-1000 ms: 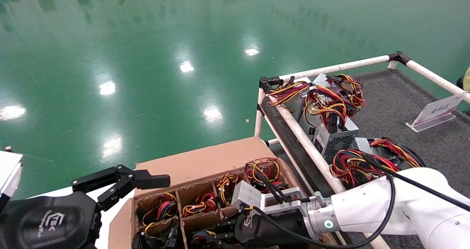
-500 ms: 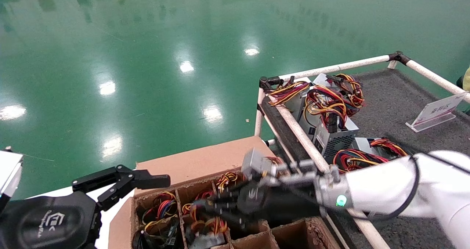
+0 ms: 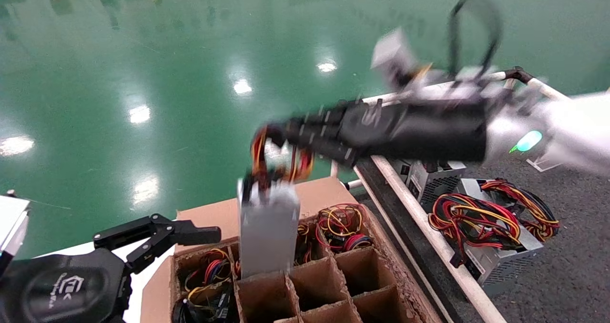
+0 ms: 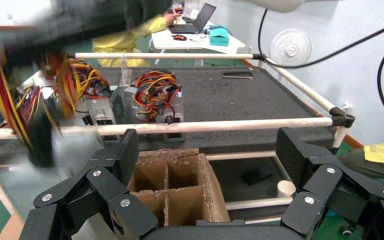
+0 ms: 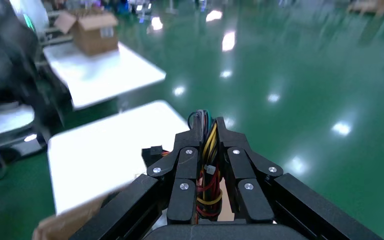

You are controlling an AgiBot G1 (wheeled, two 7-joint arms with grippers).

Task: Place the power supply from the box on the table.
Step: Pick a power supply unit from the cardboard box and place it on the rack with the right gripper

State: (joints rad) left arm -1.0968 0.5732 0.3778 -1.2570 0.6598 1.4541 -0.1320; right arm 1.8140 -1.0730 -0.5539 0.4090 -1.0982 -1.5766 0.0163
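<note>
My right gripper [image 3: 272,135] is shut on the ring of red, yellow and black wires [image 5: 207,190] of the power supply [image 3: 268,230]. Its grey metal case hangs upright below the fingers, its lower end at the top of the box's grid. The brown cardboard box [image 3: 319,194] sits below it, with several empty cells and wire bundles in the back cells. To the right lies the dark grey table [image 3: 514,127]. My left gripper [image 3: 157,237] stays open and idle by the box's left side; its wrist view looks across the box [image 4: 180,200] toward the table [image 4: 240,95].
Larger silver units with sprawling wires [image 3: 491,227] [image 3: 429,175] lie on the table's near-left part. A white pipe rail [image 3: 429,239] runs between box and table. Green floor lies beyond. A white bench [image 5: 105,145] shows in the right wrist view.
My right gripper has risen out of the box, pulling the power supply up by its wires from a cell. The left arm has not moved.
</note>
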